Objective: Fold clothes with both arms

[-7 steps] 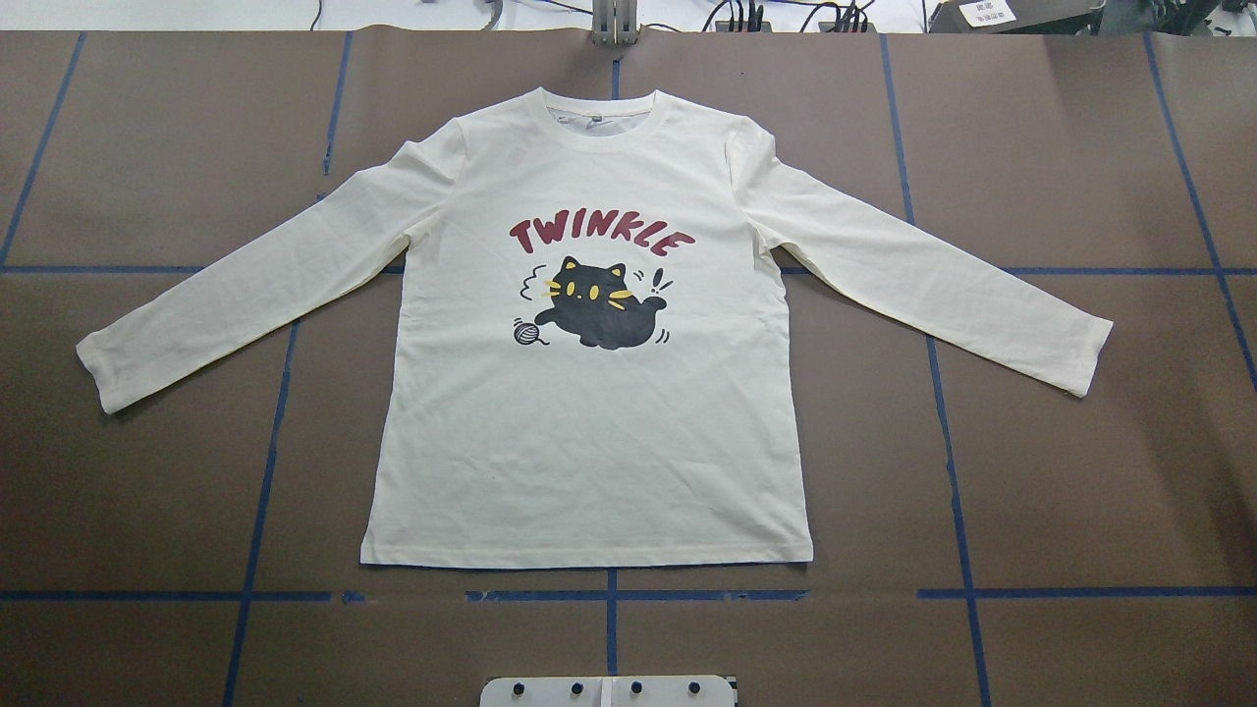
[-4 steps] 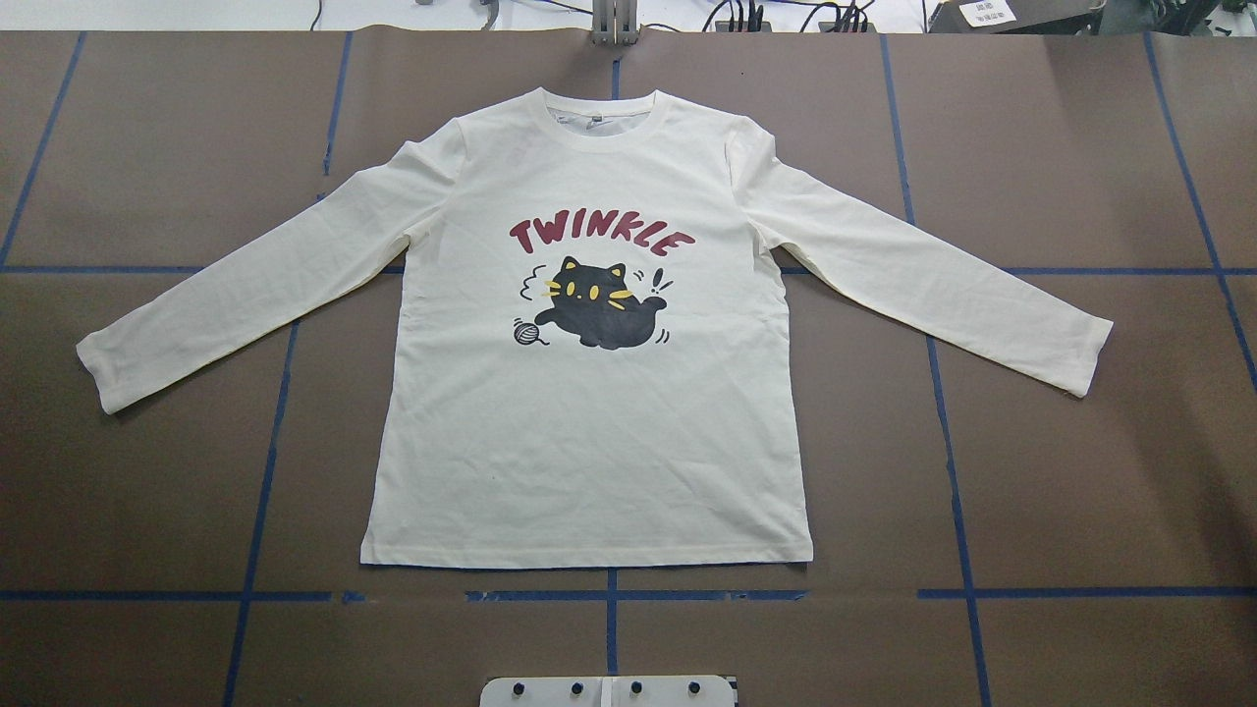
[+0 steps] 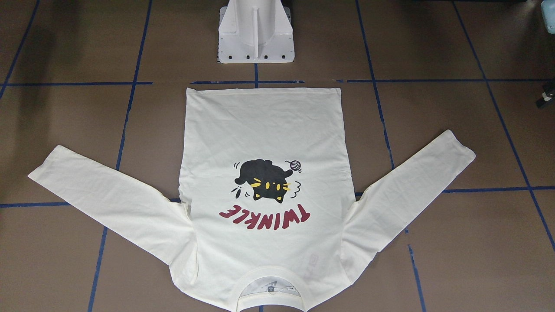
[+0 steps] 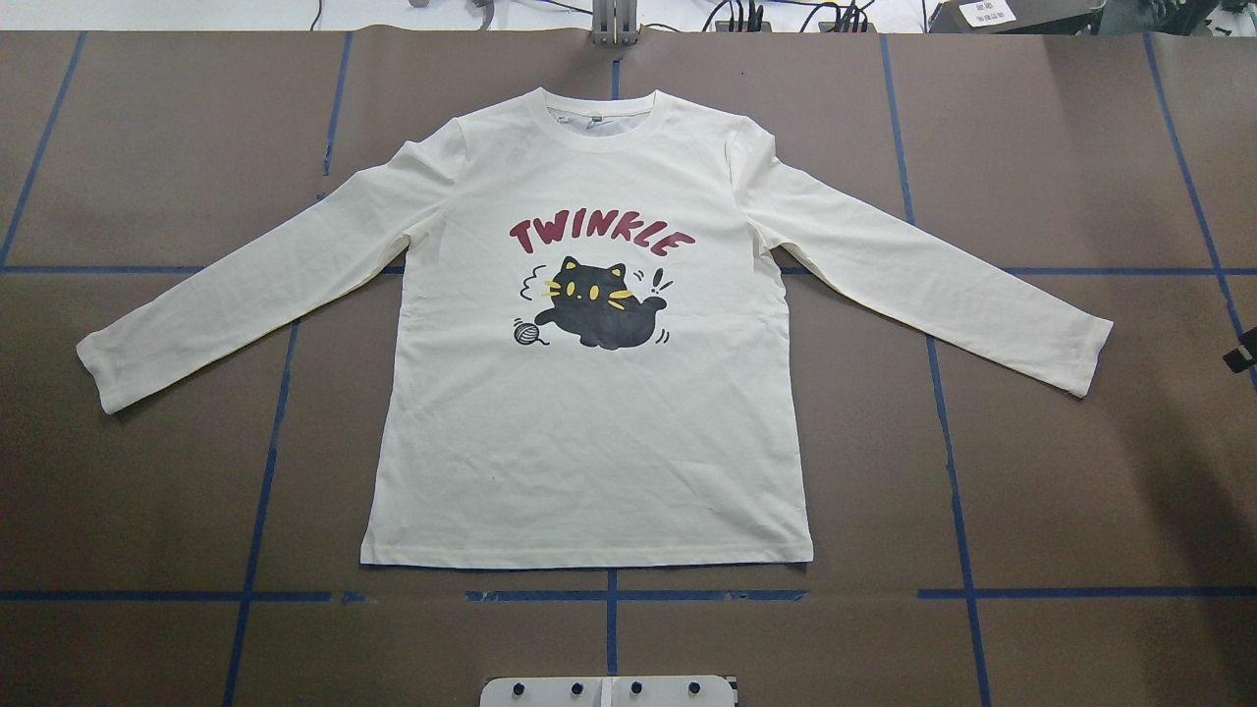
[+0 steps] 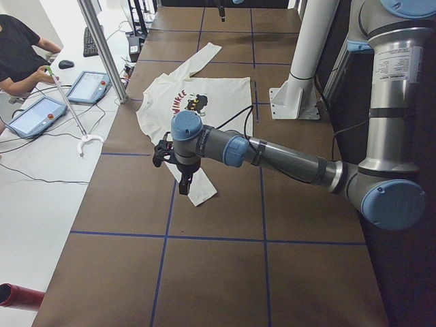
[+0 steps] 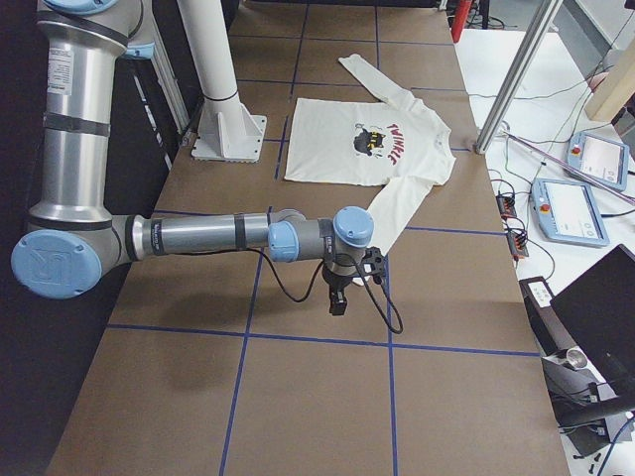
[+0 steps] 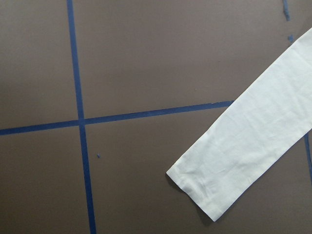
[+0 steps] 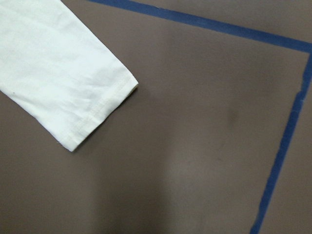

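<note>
Operator: Report the location of the T-shirt (image 4: 589, 462).

Technician: It lies flat on the desk (image 4: 1080, 491), print side up, with both sleeves spread outward. The hem faces the white pedestal base (image 3: 256, 39). The collar faces away from it.

Operator: Position of the left tool (image 5: 184, 185)?

Technician: Above the desk, near the left cuff (image 7: 204, 190). That cuff lies flat on the desk, near a crossing of the blue tape lines (image 7: 80, 122).

Operator: And the right tool (image 6: 337, 300)?

Technician: Above the desk, near the right cuff (image 8: 97, 107), which also lies flat on the desk.

Operator: Opening and load of each tool?

Technician: I cannot tell the opening of either tool. The side views show each one too small to read the finger gap. Both tools are empty, and no view shows anything held in the fingers
</note>
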Motion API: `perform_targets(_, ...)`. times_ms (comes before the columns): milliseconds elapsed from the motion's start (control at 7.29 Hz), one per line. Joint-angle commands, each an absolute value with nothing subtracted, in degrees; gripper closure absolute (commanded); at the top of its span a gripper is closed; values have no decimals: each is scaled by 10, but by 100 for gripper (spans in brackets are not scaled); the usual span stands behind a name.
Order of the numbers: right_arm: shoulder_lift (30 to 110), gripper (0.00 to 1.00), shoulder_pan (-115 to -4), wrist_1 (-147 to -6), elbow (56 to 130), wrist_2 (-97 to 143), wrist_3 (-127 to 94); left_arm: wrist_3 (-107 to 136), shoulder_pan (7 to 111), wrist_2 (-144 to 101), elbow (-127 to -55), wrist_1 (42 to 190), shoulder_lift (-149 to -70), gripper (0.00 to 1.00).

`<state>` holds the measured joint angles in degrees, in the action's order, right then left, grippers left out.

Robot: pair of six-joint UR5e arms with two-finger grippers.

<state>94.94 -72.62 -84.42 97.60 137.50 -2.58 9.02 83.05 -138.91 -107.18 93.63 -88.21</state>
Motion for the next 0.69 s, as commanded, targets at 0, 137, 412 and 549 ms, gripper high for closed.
perform_targets(0, 877, 0, -704, -748, 865, 1372, -70, 91, 830, -1392, -1073, 954, -881, 0)
perform_targets(137, 848, 0, -680, -740, 852, 1367, -143, 91, 830, -1392, -1075, 954, -880, 0)
perform_targets(412, 841, 4, -646, -740, 842, 1346, -178, 91, 830, -1390, -1072, 954, -881, 0)
perform_targets(549, 839, 4, -638, -740, 836, 1344, -178, 91, 830, -1390, -1072, 954, -881, 0)
